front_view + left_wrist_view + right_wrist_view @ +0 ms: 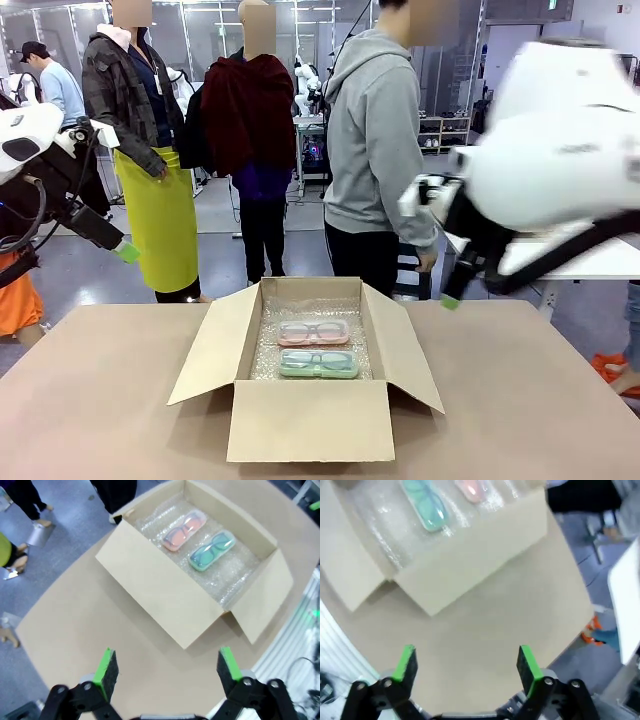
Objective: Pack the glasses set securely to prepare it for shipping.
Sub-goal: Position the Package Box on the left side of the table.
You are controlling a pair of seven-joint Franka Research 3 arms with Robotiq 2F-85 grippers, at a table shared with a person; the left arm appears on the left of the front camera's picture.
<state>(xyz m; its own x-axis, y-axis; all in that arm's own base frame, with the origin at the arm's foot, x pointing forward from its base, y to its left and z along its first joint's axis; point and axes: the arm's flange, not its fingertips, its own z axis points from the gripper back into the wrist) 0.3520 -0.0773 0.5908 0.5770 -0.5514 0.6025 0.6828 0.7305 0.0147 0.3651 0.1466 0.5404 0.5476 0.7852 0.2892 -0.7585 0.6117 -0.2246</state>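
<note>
Front view: pink case (313,331) at 12 o'clock of mint case (319,363) in open box (308,425); left fingers (106,672), right fingers (406,664) released (empty); clumsy flap push could skid box.

front: low, facing across table (520,400) | wrists: overhead, downward | shared: box (310,420)

The box (305,420) sat mid-table (100,400). Inside the box, bubble wrap (265,352) covered the floor. On it lay the far glasses case (313,332), nearer the box's back wall, and the near glasses case (318,364) just before it. A person (375,150) stood behind the box.
</note>
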